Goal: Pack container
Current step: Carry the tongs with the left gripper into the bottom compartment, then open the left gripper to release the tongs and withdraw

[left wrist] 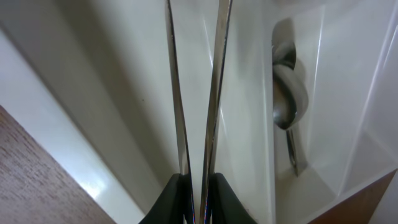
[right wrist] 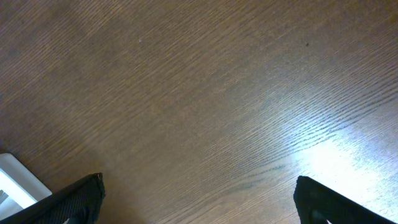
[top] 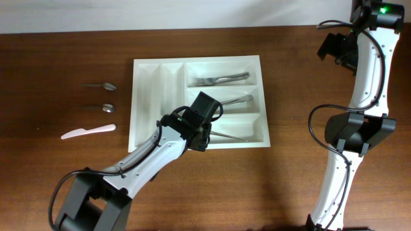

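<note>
The container [top: 146, 96] is a large white compartment tray at the table's middle. My left gripper [top: 204, 133] reaches into its near long compartment and is shut on a thin metal utensil [top: 230, 136] that lies pointing right. In the left wrist view the gripper [left wrist: 198, 200] pinches that utensil [left wrist: 176, 112], which shows as two narrow metal strips running away over the white tray floor [left wrist: 112, 93]. My right gripper [top: 334, 48] hangs far off at the back right. It [right wrist: 198, 199] stands open over bare wood with nothing between its fingers.
A fork [top: 221, 79] lies in the far long compartment and a spoon [top: 239, 100] [left wrist: 287, 93] in the middle one. Left of the tray lie two metal spoons [top: 101, 85] [top: 101, 107] and a white plastic knife [top: 88, 131]. A tray corner [right wrist: 12, 183] shows in the right wrist view.
</note>
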### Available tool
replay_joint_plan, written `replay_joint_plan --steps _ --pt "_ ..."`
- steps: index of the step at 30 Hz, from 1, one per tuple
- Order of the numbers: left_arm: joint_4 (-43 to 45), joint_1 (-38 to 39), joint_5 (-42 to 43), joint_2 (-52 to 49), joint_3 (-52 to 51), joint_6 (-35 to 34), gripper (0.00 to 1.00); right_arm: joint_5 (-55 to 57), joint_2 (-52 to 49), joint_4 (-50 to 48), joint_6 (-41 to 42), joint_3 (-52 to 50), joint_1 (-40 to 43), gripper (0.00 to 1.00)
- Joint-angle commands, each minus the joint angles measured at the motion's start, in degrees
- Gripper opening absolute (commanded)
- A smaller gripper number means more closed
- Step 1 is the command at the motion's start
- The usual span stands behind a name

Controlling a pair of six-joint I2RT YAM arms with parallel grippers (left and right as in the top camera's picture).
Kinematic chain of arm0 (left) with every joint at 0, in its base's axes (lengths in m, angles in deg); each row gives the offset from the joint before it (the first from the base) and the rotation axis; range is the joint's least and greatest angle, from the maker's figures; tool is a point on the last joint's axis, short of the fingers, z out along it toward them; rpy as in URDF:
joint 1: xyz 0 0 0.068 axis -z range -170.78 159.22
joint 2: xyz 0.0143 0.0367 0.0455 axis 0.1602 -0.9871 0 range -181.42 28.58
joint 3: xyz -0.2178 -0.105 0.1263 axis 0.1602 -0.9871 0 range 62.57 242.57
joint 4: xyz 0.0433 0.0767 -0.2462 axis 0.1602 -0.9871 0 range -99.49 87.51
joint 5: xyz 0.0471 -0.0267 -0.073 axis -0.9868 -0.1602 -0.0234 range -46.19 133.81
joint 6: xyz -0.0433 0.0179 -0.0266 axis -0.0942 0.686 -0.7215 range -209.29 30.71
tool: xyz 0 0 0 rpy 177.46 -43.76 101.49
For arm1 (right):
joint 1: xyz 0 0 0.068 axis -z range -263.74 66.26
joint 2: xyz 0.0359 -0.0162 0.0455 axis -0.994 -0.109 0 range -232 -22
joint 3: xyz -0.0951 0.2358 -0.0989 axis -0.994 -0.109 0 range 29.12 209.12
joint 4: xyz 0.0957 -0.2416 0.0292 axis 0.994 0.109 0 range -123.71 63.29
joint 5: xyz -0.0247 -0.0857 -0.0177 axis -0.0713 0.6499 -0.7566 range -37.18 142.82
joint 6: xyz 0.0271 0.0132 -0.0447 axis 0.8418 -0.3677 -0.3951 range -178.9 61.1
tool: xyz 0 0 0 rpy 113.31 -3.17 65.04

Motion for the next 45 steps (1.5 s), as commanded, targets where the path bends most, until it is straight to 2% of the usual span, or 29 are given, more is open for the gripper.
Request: replay_joint_plan --steps 1,11,36,43,45 --pt "-0.24 0.24 -3.85 -0.09 0.74 -3.02 0.02 -0.07 1.84 0.33 -0.44 0.85 0.26 0.99" --pt "1.25 0.24 -10.97 -0.31 0.72 -3.56 0.02 -0.07 1.84 0.33 -0.44 0.85 0.26 0.99" --pt "0.83 0.42 -9.9 -3.54 0.72 -3.56 0.02 -0.07 1.84 0.33 -0.44 0.85 0.26 0.99" --pt "0.85 0.42 -9.92 -3.54 0.72 -3.56 0.45 -0.07 1.84 0.33 -0.44 0.85 0.26 0.99" --pt "0.9 0.42 -9.92 -3.54 0.72 -3.56 0.51 -0.07 1.84 0.33 -0.44 0.85 0.26 0.99"
